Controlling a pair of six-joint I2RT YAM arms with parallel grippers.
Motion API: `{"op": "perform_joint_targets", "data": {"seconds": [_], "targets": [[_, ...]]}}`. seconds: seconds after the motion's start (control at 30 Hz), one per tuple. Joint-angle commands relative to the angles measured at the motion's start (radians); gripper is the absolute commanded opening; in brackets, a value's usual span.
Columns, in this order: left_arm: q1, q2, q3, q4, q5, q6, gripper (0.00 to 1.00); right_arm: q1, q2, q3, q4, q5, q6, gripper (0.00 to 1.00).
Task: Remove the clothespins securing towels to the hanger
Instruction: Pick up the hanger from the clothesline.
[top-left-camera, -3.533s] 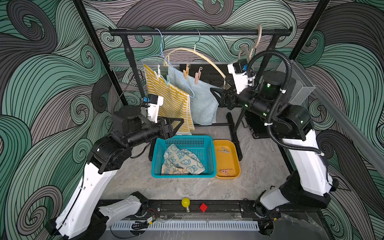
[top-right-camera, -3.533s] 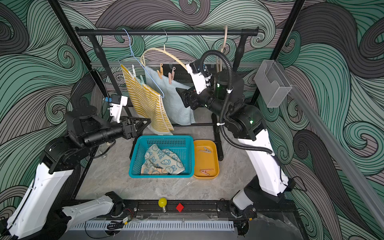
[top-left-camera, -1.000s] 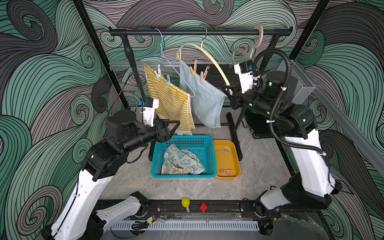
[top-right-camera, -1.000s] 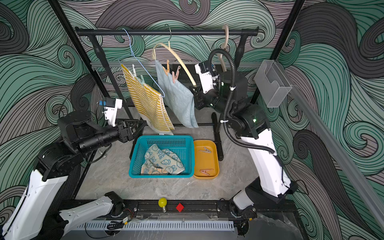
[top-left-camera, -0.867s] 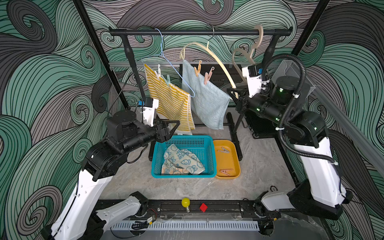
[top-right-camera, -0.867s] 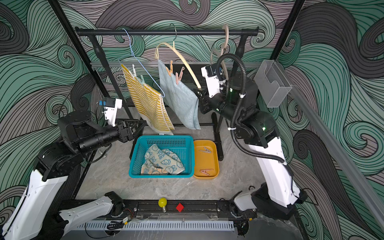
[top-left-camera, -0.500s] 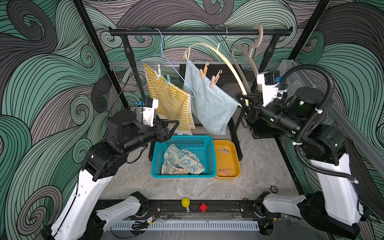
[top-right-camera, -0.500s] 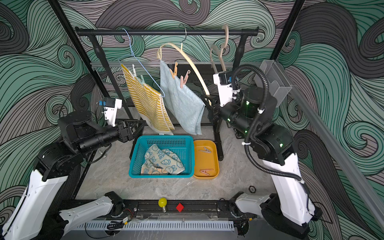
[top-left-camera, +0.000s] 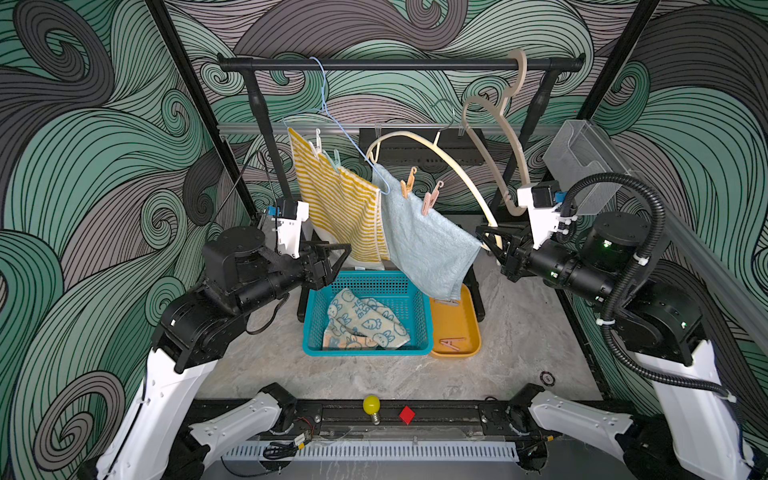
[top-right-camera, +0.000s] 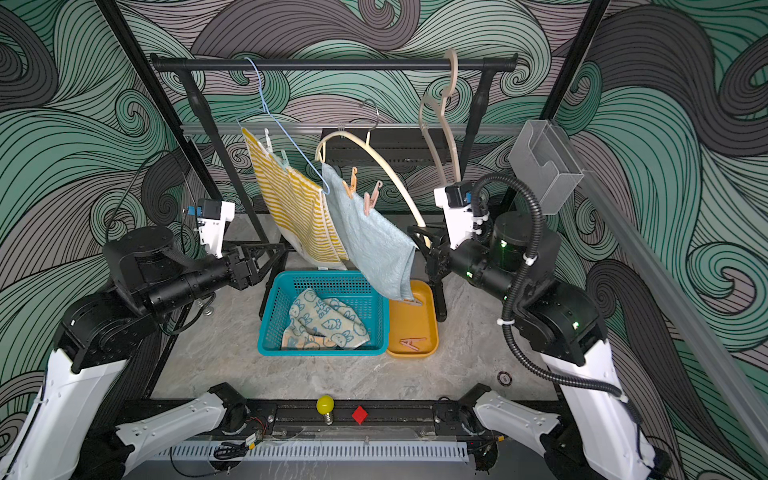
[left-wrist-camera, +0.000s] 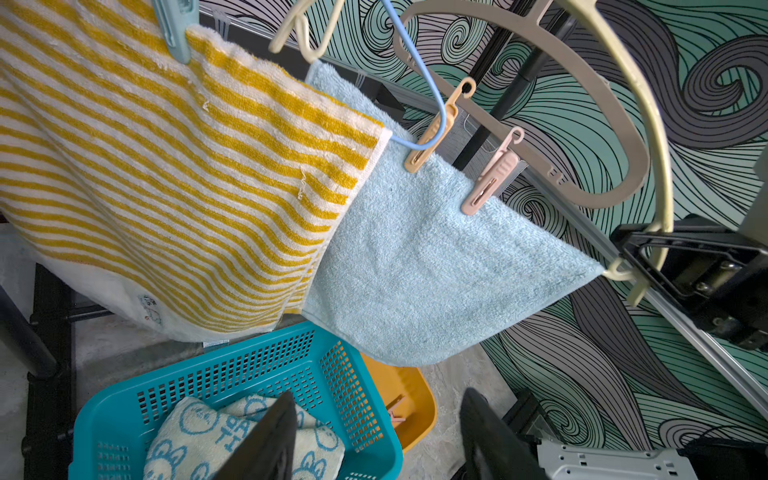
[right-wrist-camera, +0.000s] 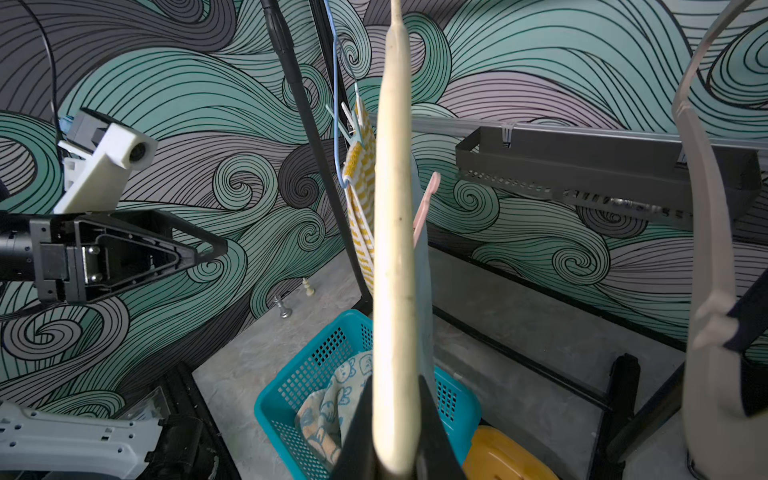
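My right gripper is shut on the low end of the cream hanger, whose hook hangs below the black rod. A light-blue towel hangs from it, pinned by an orange clothespin and a pink clothespin. The yellow-striped towel hangs on a blue wire hanger under a white clothespin and a teal clothespin. My left gripper stands open and empty beside the striped towel, above the basket.
A teal basket on the floor holds the bunny-print towel. Next to it an orange tray holds loose pink pegs. A beige hanger hangs bare on the rod at the right, close to my right wrist.
My right gripper has drawn the cream hanger's end to the right and down. The hook has dropped below the rod and the blue towel swung along. The left arm has drifted a little to the left.
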Motion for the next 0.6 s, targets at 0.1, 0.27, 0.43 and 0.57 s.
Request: {"op": "perform_joint_targets", "data": {"seconds": [0.1,0.27,0.43,0.57], "targets": [[-0.004,-0.024,-0.023,-0.028,-0.003,0.015,0.61,0.0,-0.098,-0.029,-0.003,-0.016,0.004,0.0],[-0.005,-0.041,-0.045,-0.023,0.004,0.013,0.61,0.0,-0.153,-0.042,-0.081,-0.016,-0.003,0.0],[-0.004,-0.048,-0.062,-0.021,0.021,0.0,0.61,-0.001,-0.206,-0.037,-0.152,-0.064,-0.018,0.0],[-0.005,-0.05,-0.067,-0.029,0.033,-0.011,0.6,-0.001,-0.223,-0.021,-0.215,-0.107,-0.011,0.0]]}}
